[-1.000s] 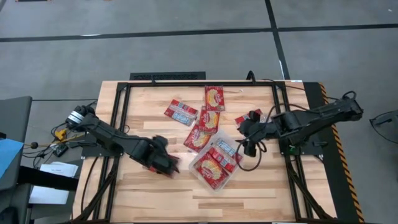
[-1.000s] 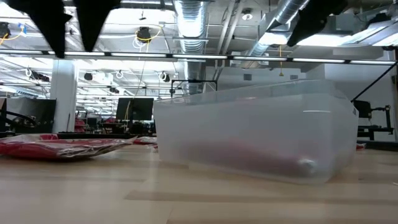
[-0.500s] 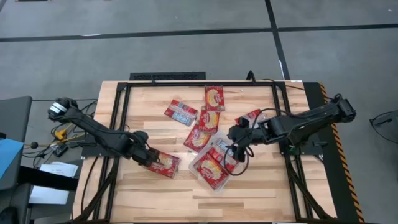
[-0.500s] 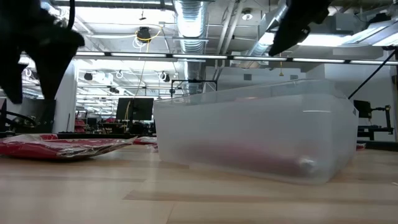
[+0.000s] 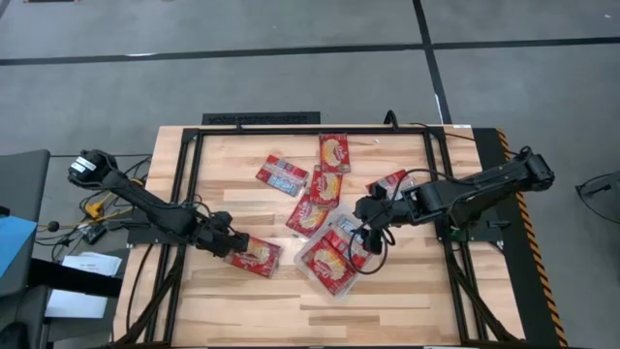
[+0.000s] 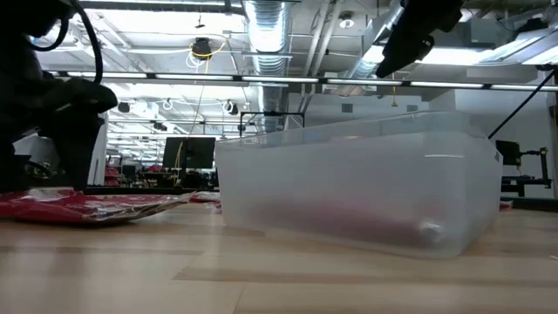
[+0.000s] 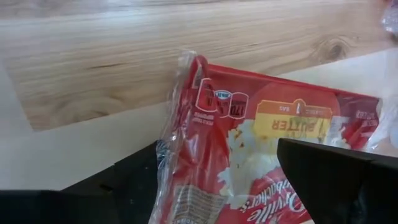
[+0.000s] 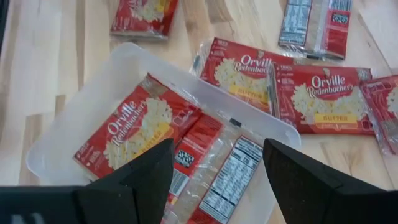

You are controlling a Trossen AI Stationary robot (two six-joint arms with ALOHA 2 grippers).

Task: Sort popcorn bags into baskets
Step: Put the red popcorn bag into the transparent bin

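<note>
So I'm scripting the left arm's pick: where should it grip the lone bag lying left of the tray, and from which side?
Probably by its short crimped end, coming in low from the table's left. The popcorn bag lies flat on the table, so only an edge gives purchase. The left gripper is already at that end, its jaws either side of it. The clear tray crowds the other end.

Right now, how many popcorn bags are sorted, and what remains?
Two bags lie in the clear tray. The left claw is down at one bag on the table, fingers either side. The right claw hovers open over the tray. About five bags remain outside.
</note>
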